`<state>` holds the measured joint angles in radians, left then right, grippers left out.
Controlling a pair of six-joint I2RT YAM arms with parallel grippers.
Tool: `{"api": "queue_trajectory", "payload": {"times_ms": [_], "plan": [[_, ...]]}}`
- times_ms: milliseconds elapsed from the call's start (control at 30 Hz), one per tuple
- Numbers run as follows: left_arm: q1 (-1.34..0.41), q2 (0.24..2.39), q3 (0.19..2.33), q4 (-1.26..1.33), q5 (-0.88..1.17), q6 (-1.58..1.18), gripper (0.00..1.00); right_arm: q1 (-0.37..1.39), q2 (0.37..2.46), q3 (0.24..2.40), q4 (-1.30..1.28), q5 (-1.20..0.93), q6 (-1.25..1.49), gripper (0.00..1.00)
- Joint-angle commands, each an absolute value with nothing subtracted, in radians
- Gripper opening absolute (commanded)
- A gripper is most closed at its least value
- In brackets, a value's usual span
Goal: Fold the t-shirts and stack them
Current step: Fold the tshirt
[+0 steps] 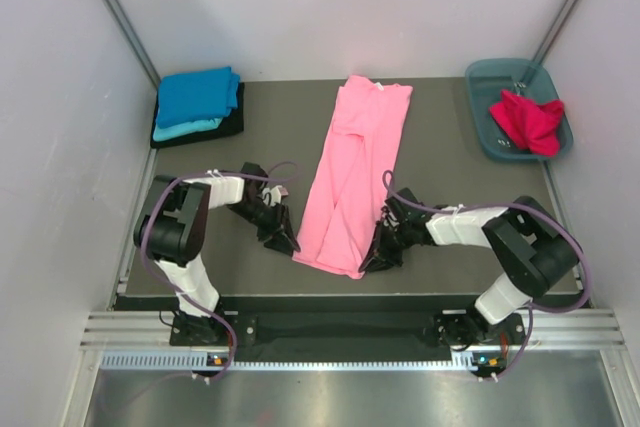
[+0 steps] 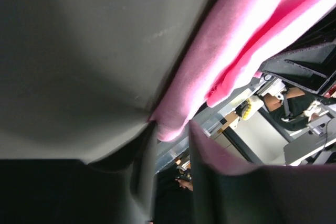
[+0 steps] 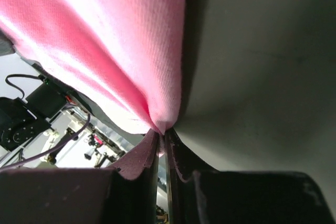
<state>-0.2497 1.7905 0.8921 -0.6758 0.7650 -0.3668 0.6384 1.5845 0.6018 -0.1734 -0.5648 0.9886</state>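
Top external view: the pink shirt [image 1: 355,167] lies lengthwise down the middle of the table [image 1: 450,157], already narrowed into a long strip with its collar at the far end and its hem at the near edge. The left gripper [image 1: 281,234] and right gripper [image 1: 383,251] sit at the two near corners. In the right wrist view the fingers are pressed together, pinching the hem corner. In the left wrist view the jaws stand apart with the other corner lying between their tips, not visibly squeezed. The cloth looks thin, light and limp, so it should sag and crease wherever it is unsupported. It probably has to be lifted by both near corners together with the hem kept taut, since a one-sided lift would likely skew the strip. At the far left a folded stack sits on the table: a blue shirt [image 1: 197,94] on top, a turquoise shirt [image 1: 188,130] under it and a black shirt [image 1: 232,123] at the bottom. At the far right the tub [image 1: 481,107] holds a crumpled red shirt [image 1: 527,119], and nothing else can be made out inside it.
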Motion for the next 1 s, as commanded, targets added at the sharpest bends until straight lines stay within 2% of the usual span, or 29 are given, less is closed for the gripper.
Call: {"api": "queue_trajectory", "payload": {"times_ms": [0, 200, 233, 267, 400, 633, 967], "plan": [[-0.259, 1.805, 0.911, -0.638, 0.778, -0.367, 0.25, 0.63, 1.578, 0.572, -0.187, -0.423, 0.953, 0.08], [-0.271, 1.825, 0.946, -0.643, 0.793, -0.356, 0.17, 0.614, 1.565, 0.577, -0.184, -0.423, 0.937, 0.06], [-0.272, 1.824, 0.95, -0.649, 0.798, -0.342, 0.06, 0.614, 1.56, 0.574, -0.186, -0.422, 0.936, 0.06], [-0.272, 1.819, 0.954, -0.655, 0.796, -0.333, 0.0, 0.611, 1.549, 0.575, -0.184, -0.422, 0.934, 0.05], [-0.264, 1.77, 0.995, -0.705, 0.752, -0.281, 0.0, 0.588, 1.503, 0.601, -0.253, -0.411, 0.878, 0.0], [-0.261, 1.715, 1.155, -0.825, 0.729, -0.173, 0.0, 0.537, 1.391, 0.652, -0.336, -0.413, 0.795, 0.0], [-0.264, 1.781, 1.323, -0.792, 0.776, -0.192, 0.0, 0.428, 1.356, 0.791, -0.33, -0.43, 0.689, 0.0]]}}
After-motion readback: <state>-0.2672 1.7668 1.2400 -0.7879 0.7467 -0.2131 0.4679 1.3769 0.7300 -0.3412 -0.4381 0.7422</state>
